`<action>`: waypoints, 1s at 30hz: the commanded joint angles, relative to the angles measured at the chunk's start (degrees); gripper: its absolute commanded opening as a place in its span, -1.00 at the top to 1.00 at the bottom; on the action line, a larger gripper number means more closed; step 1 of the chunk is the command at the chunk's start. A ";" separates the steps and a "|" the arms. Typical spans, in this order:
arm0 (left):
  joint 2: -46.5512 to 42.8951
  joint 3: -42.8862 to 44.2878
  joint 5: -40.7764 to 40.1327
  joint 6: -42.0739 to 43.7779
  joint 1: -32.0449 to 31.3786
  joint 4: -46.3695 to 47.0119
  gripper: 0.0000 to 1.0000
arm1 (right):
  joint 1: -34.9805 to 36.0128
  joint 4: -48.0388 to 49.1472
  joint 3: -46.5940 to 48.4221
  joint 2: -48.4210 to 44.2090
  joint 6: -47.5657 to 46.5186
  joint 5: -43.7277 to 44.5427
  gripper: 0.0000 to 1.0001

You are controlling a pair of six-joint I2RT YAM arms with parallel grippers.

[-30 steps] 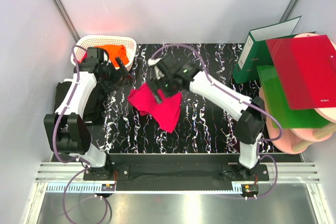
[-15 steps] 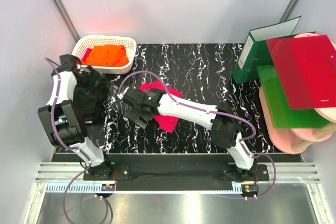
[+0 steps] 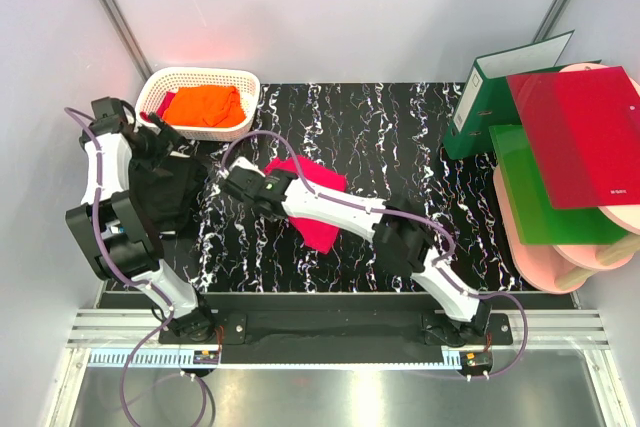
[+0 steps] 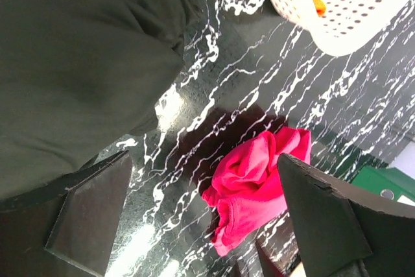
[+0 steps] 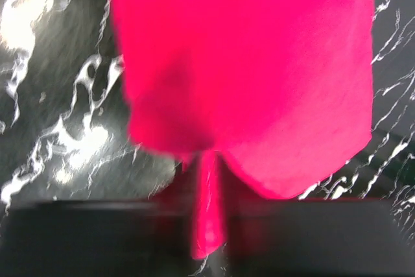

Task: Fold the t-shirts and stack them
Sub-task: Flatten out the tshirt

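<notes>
**Nipping the pink shirt's edge to start a fold**

Spans most of the counter [image 3: 420,147] with the right arm, placing the right gripper [image 3: 238,185] low at the left edge of the crimson-pink t-shirt [image 3: 320,234]. Appears to pinch a narrow ridge of that cloth between the right fingers, though the wrist view is too blurred for certainty. Probably grips at an edge so as to pull the cloth flat or lay it over itself. Finds the shirt rumpled and uneven mid-counter, not squared into any fold.

Holds the left gripper [image 4: 203,155] off to the side with its fingers spread wide and nothing between them, above the black t-shirt [image 3: 168,195] at the counter's left end. Likely stands clear there to give the long right reach its room. Cannot tell whether that black cloth is folded, with part of it hidden under the arm.

Leaves the orange t-shirt [image 3: 205,107] bunched in the white lattice basket [image 3: 200,74] at the far left corner, well apart from the pink one and seemingly waiting its turn.
</notes>
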 commanded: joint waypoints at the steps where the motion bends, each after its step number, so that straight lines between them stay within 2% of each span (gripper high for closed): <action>1: -0.69 -1.70 3.15 0.87 0.11 1.10 -0.98 | -2.32 0.52 5.61 1.27 4.16 5.20 1.00; 9: -0.43 -3.02 4.64 1.05 0.11 1.80 -0.98 | -2.32 0.87 3.06 -7.17 2.50 12.67 1.00; 11: -0.16 -2.93 4.82 1.31 0.11 1.80 -0.98 | -2.24 1.57 3.06 -8.31 -0.21 9.88 1.00; 12: -0.16 -2.93 4.82 1.40 0.03 1.80 -0.98 | -2.32 1.66 3.32 -8.49 -0.67 8.30 0.92; 13: -0.16 -2.85 4.91 1.40 0.11 1.80 -0.98 | -2.15 1.57 3.24 -8.40 -1.19 2.89 0.77; 14: -0.16 -2.85 4.82 1.57 0.11 1.80 -0.98 | -2.15 1.31 3.06 -8.49 -1.63 0.84 0.07; 15: 0.01 -2.85 5.08 1.49 0.03 1.80 -0.98 | -1.63 0.96 2.88 -8.58 -1.72 -0.31 -0.16; 16: 0.19 -2.58 5.35 1.40 0.03 1.80 -0.98 | -1.45 0.87 2.62 -8.93 -1.99 -3.20 -0.28; 17: 0.36 -2.50 5.52 1.49 0.03 1.71 -0.98 | -1.36 0.70 2.62 -9.28 -1.90 -4.88 -0.54; 21: 1.24 -2.06 5.79 1.57 0.03 1.80 -0.98 | -0.66 0.25 2.97 -10.34 -0.93 -11.57 -0.69; 30: 3.70 -1.62 6.75 1.92 -0.32 1.89 -0.98 | -0.13 0.08 9.39 -3.57 1.17 -20.53 -0.72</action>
